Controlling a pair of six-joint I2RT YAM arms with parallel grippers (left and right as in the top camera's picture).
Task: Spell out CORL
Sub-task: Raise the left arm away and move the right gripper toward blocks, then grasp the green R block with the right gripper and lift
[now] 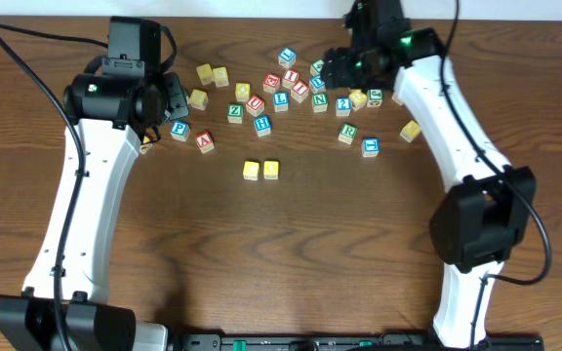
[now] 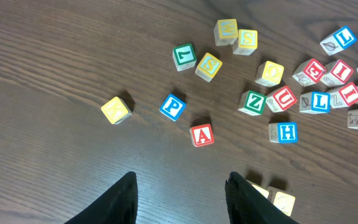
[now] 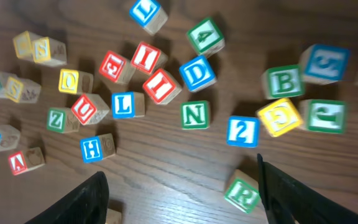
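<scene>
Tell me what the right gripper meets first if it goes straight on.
The right gripper, open, likely meets bare table, then the green N block ahead. The green R block lies nearer but off to one side. Depth is unclear.

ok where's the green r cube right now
In the right wrist view the green R cube lies near the bottom edge, directly below the blue 2 cube.

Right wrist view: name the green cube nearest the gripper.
The R cube, beside the right gripper's finger; green N, B and 4 lie farther up.
</scene>
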